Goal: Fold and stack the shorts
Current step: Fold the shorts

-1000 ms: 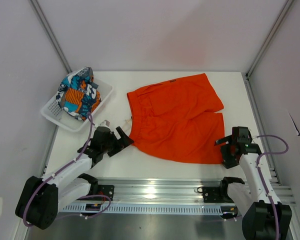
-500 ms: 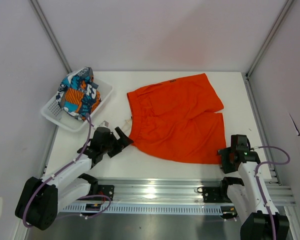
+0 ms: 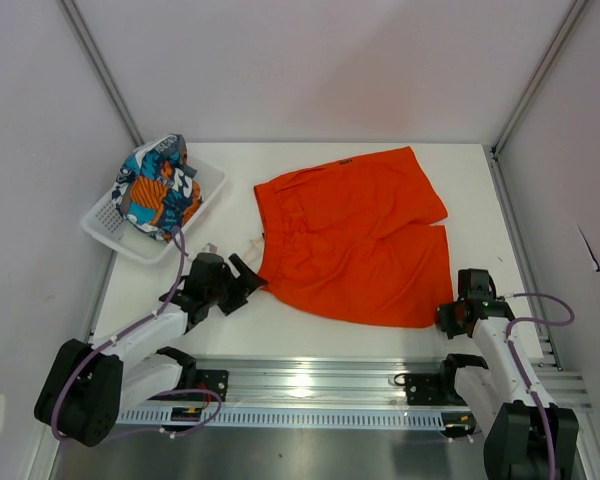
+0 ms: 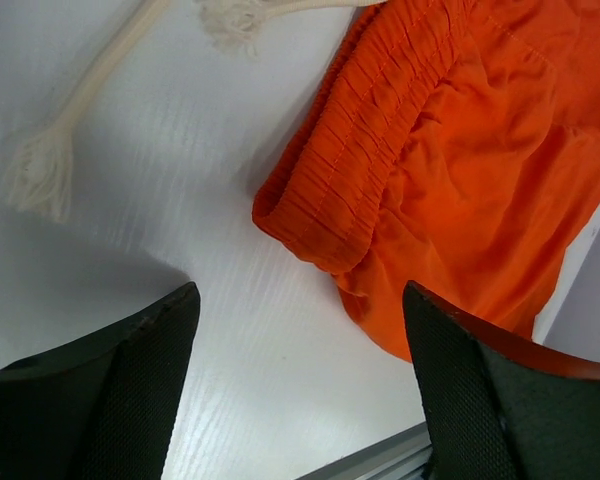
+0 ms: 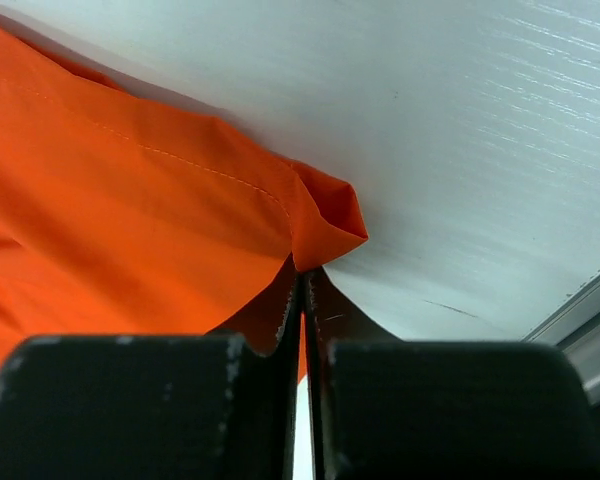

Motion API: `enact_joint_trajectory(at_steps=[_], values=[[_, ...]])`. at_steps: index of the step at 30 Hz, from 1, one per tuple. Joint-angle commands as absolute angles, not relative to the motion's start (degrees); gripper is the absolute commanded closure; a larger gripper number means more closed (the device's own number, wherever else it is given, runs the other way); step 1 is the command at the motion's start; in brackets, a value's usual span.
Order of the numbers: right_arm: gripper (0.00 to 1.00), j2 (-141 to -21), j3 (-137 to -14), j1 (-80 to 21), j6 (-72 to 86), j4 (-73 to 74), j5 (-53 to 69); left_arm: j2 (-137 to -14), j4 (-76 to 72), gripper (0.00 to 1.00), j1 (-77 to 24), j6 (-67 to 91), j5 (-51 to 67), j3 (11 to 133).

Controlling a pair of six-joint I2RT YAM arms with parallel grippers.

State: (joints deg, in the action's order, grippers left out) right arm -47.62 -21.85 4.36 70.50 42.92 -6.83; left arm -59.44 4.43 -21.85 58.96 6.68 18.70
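Note:
The plain orange shorts (image 3: 355, 235) lie spread flat across the middle of the table, waistband to the left. My left gripper (image 3: 248, 277) is open, low over the table just short of the waistband's near corner (image 4: 310, 225), with bare table between its fingers (image 4: 150, 350). The white drawstring (image 4: 70, 110) trails on the table beside it. My right gripper (image 3: 448, 315) is shut on the near right hem corner of the orange shorts (image 5: 325, 215), the fabric pinched at its tips (image 5: 305, 285). The patterned shorts (image 3: 158, 188) sit bunched in the basket.
A white mesh basket (image 3: 105, 228) stands at the far left of the table. A metal rail (image 3: 310, 385) runs along the near edge by the arm bases. Side walls close in on both sides.
My right gripper has dropped toward the near edge and shut on the hem corner of the orange shorts. The left gripper has stayed by the waistband, its jaws a little narrower.

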Motion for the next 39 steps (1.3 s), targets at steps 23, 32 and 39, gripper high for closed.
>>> enact_joint_trajectory(at_steps=[23,32,39], values=[[1.0,-42.19,-22.32,0.18,72.25,44.55,-10.81,-77.78,-4.92,1.0,-26.36,71.98,-3.16,24.78],[1.0,-39.73,-29.08,-1.41,70.23,54.47,-14.68,-67.43,7.54,1.0,-26.98,68.91,-7.82,25.05],[1.0,-36.66,-36.73,-1.85,67.67,62.66,-15.03,-55.48,14.94,1.0,-27.69,68.03,-4.93,20.84]])
